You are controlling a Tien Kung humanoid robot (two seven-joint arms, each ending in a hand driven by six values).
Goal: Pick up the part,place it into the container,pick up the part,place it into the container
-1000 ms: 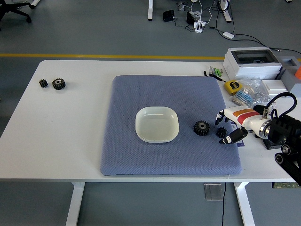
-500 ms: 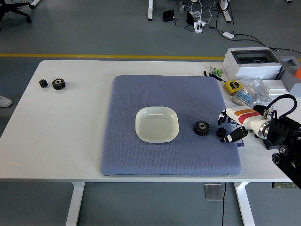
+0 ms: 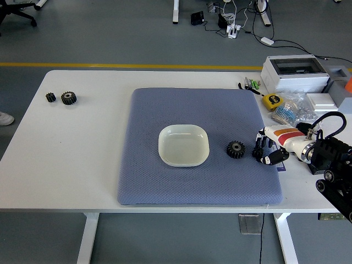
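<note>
A white square container [image 3: 183, 145] sits in the middle of the blue mat [image 3: 165, 181]. A large black gear [image 3: 236, 149] lies on the mat right of it. A small black gear [image 3: 257, 153] lies just right of the large one. My right hand [image 3: 265, 151] reaches in from the right, and its fingers and thumb are curled around the small gear, which still rests on the mat. Two more black gears, a small one [image 3: 50, 97] and a larger one [image 3: 69, 98], lie at the table's far left. The left arm is out of view.
A white box [image 3: 294, 72], a yellow tape measure [image 3: 270, 100], a bag of small parts [image 3: 291, 111] and hand tools [image 3: 251, 85] crowd the table's back right corner. A shoe [image 3: 5, 118] shows on the floor at the left edge.
My right hand has moved slightly left and its fingers have closed in around the small gear. The large gear and the container have not moved.
</note>
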